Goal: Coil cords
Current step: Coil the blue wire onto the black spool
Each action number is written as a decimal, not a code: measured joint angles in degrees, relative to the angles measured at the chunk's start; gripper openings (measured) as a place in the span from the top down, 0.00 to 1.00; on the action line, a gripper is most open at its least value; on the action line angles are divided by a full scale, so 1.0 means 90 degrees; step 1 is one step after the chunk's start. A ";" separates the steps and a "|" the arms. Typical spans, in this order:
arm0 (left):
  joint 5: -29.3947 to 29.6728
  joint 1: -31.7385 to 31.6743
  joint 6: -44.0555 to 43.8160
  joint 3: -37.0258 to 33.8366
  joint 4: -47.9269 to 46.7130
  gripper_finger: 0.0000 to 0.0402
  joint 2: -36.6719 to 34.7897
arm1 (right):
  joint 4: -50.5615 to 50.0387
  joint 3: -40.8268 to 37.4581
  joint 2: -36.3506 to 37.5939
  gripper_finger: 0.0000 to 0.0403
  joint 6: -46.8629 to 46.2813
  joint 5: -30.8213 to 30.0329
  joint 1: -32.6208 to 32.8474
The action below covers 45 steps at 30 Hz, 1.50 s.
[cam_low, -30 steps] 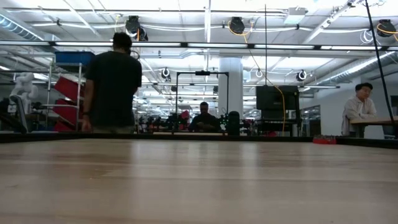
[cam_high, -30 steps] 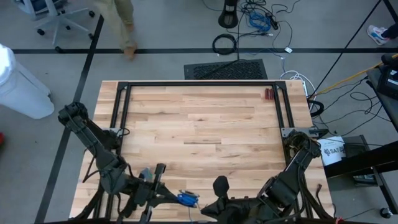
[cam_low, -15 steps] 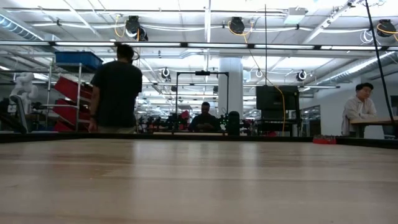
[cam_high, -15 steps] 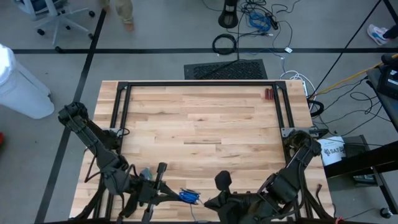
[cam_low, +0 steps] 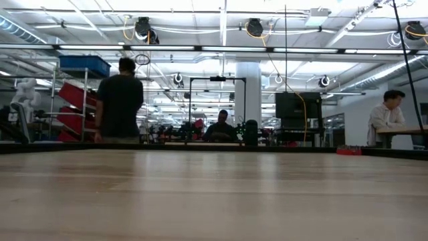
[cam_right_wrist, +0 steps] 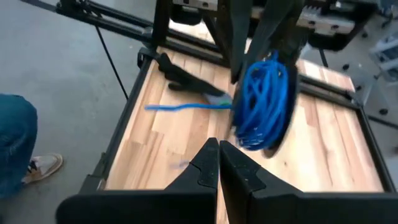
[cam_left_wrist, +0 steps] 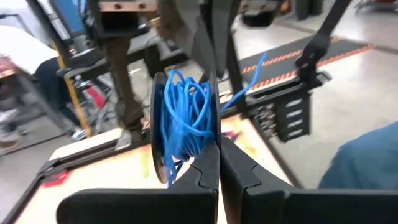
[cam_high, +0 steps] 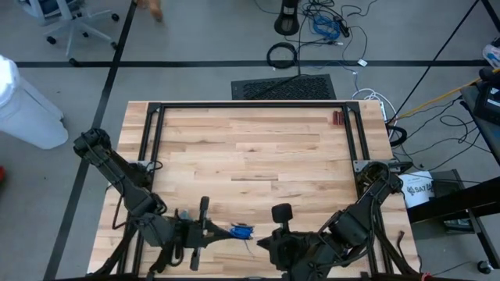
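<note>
High view: left gripper (cam_high: 226, 231) pinches cord (cam_high: 241, 231) (right gripper (cam_high: 262, 243) closed).

I count one coiled blue cord (cam_high: 241, 231), hanging between my two pincers: the left gripper (cam_high: 216, 231) on one side of it, the right gripper (cam_high: 264, 243) on the other. One wooden table (cam_high: 258, 148) lies under them. Far beyond them I count three people (cam_low: 119, 100) in the room.
</note>
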State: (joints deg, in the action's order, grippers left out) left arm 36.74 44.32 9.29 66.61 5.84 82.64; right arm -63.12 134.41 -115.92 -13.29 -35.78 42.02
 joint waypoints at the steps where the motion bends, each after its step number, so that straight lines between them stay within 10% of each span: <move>1: 0.0104 -0.0002 0.0001 0.0000 -0.0059 1.00 0.0021 | -0.0082 0.0000 -0.0001 1.00 -0.0111 -0.0002 -0.0002; 21: 0.0431 -0.0101 -0.0001 0.0005 -0.0655 1.00 0.0567 | -0.1470 -0.0005 -0.0216 1.00 -0.1458 -0.0843 0.0176; 45: 0.0424 -0.0096 -0.0002 0.0002 -0.0398 1.00 0.0569 | -0.0901 -0.0005 -0.0646 1.00 -0.0450 -0.1387 -0.0054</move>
State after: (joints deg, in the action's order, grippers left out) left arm 40.56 43.46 9.28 66.63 2.26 87.77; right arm -71.23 134.37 -121.73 -17.34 -48.26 41.53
